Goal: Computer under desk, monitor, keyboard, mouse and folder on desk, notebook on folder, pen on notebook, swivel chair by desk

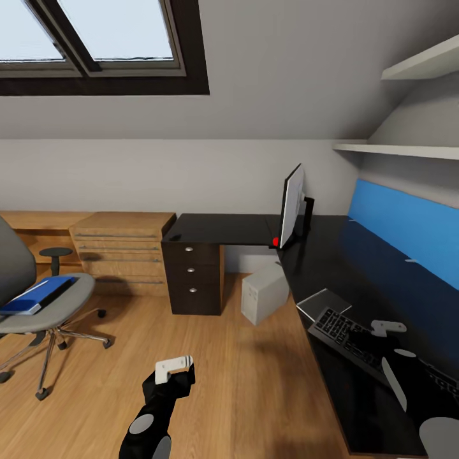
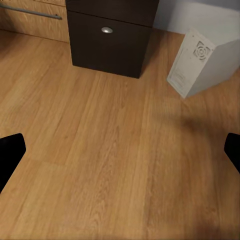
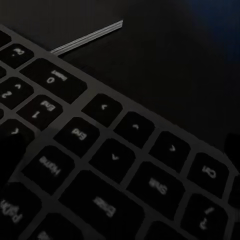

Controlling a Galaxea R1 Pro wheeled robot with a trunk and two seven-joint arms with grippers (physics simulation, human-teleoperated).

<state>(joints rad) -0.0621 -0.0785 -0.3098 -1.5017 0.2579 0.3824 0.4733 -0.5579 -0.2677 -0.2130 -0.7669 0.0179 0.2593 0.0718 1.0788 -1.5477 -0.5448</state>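
The black-topped desk carries the monitor, standing edge-on at the corner, and the keyboard near its front edge. A thin grey notebook lies just beyond the keyboard. My right gripper hovers open, close over the keyboard's right-hand keys. The computer sits tilted on the floor beside the desk. At the left, the swivel chair holds the blue folder. My left gripper hangs open over bare floor. The mouse lies on the desk's left wing, and the pen on the folder.
A dark drawer unit stands under the desk's left wing, with light oak drawers beside it. A blue back panel and wall shelves run behind the desk. Wood floor lies open between chair and desk.
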